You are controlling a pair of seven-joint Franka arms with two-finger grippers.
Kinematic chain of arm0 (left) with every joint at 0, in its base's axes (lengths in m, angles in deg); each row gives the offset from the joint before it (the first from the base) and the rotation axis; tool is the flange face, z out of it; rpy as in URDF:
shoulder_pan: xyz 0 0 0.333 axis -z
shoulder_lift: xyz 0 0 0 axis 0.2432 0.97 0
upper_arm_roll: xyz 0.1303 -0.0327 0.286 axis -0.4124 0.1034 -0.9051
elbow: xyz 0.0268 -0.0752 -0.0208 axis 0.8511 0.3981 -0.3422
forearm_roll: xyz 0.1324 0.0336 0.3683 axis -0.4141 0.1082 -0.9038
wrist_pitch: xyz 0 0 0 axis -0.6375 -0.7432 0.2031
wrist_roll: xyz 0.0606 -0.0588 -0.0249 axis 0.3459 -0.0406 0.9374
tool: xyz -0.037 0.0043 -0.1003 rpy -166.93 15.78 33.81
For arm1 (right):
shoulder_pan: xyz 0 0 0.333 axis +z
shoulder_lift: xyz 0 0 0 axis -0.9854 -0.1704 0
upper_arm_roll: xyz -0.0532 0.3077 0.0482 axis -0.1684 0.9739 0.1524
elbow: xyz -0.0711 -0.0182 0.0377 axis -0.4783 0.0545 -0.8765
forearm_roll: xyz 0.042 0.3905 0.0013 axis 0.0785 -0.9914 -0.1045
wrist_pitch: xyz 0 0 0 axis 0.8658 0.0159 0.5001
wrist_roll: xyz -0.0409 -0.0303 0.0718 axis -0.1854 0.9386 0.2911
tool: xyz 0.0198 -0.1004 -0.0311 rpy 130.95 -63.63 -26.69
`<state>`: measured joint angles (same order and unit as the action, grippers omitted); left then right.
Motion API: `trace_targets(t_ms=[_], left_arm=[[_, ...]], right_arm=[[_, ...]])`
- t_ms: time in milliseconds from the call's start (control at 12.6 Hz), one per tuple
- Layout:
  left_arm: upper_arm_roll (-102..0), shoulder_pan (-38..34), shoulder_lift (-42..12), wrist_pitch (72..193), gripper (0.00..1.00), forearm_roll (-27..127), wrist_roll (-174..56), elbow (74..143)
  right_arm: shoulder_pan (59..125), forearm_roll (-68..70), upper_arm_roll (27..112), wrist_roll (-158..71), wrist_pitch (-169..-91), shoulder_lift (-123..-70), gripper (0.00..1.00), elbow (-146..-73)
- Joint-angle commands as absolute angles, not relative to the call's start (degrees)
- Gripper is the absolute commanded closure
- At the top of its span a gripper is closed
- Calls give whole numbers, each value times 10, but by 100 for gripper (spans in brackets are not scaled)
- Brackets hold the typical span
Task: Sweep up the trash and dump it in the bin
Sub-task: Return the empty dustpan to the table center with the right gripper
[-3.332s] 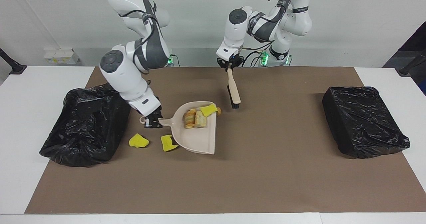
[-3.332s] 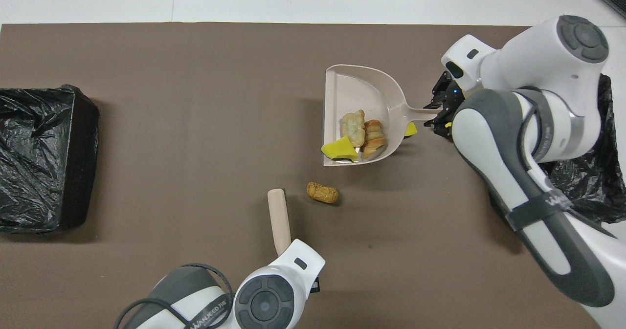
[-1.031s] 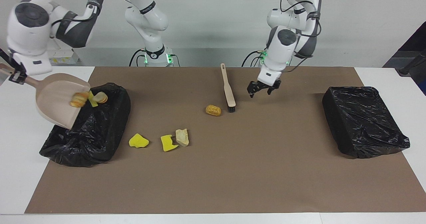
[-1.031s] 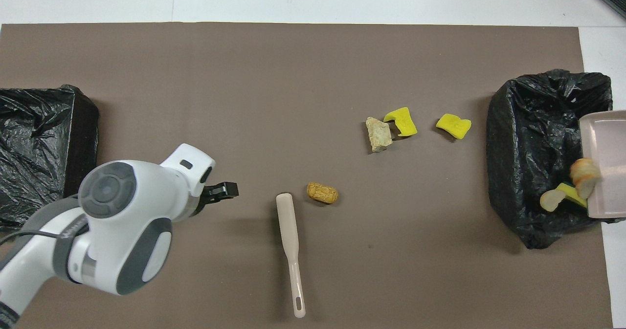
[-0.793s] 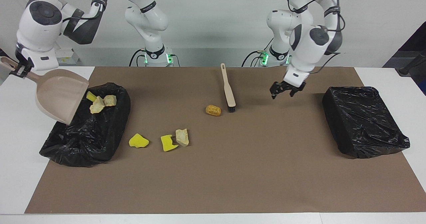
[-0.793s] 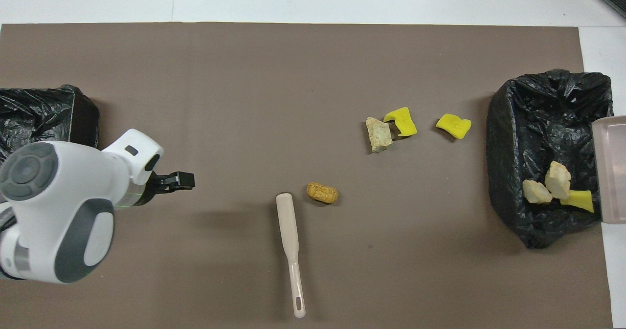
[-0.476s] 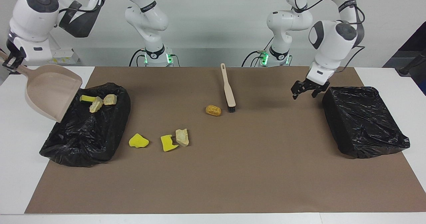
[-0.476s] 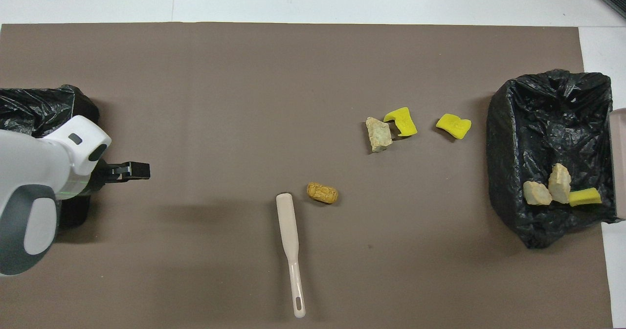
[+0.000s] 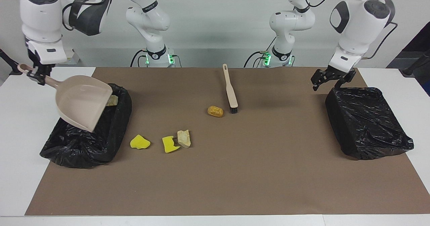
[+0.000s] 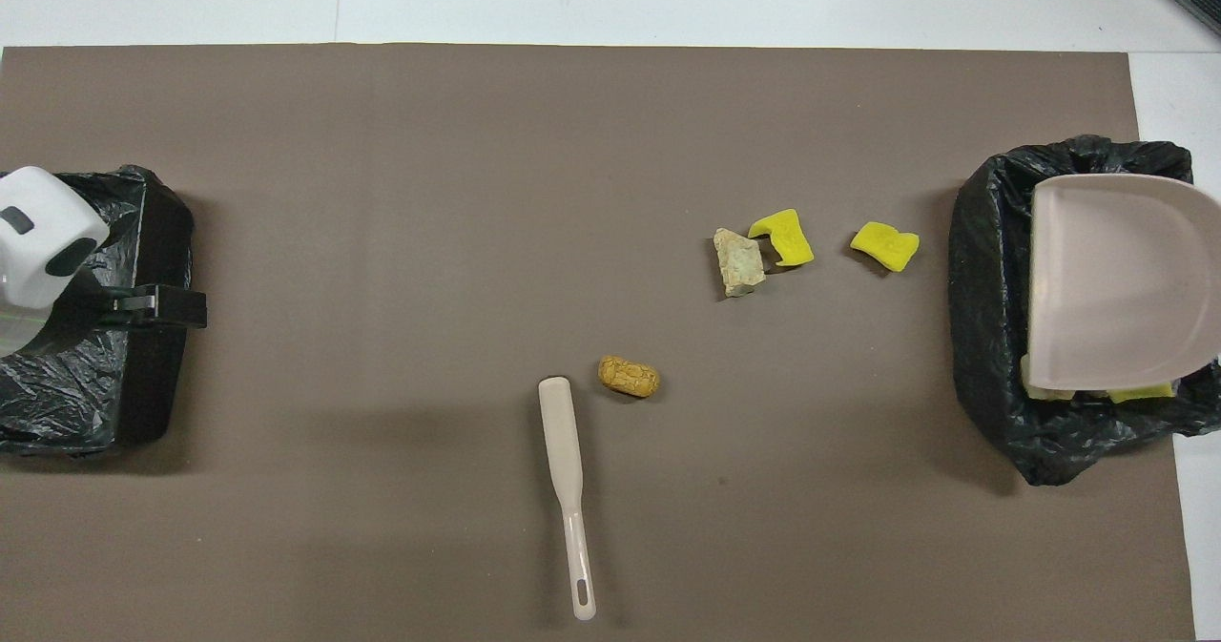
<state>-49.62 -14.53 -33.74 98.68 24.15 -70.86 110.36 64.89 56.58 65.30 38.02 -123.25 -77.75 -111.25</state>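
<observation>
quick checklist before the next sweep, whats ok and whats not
1. Dustpan emptied: ok, its scoop shows bare, tilted over the bin at the right arm's end.
2. Right gripper shut on the dustpan handle: ok.
3. Left gripper free to fetch the brush: ok, open and empty over the edge of the other bin.
4. Brush within reach: ok, lying flat on the mat, nobody holding it.
5. Table cleared of trash: not ok, the brown chunk, pale chunk and two yellow scraps lie on the mat.
6. Dumped pieces all inside the bin: cannot tell, the dustpan hides most of them.
</observation>
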Motion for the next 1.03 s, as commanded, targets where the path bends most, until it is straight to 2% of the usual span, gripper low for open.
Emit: trace_targets(t_ms=[0, 317, 952], left_arm=[[-492, -150, -313, 934, 0, 228, -721, 1023], [-492, -149, -307, 873, 0, 226, -731, 933], [-492, -147, -321, 843, 0, 241, -743, 948]], right_arm=[[696, 514, 655, 269, -1235, -789, 100, -1130], [774, 447, 655, 42, -1235, -846, 100, -1132], [920, 349, 655, -463, -1249, -897, 100, -1087]])
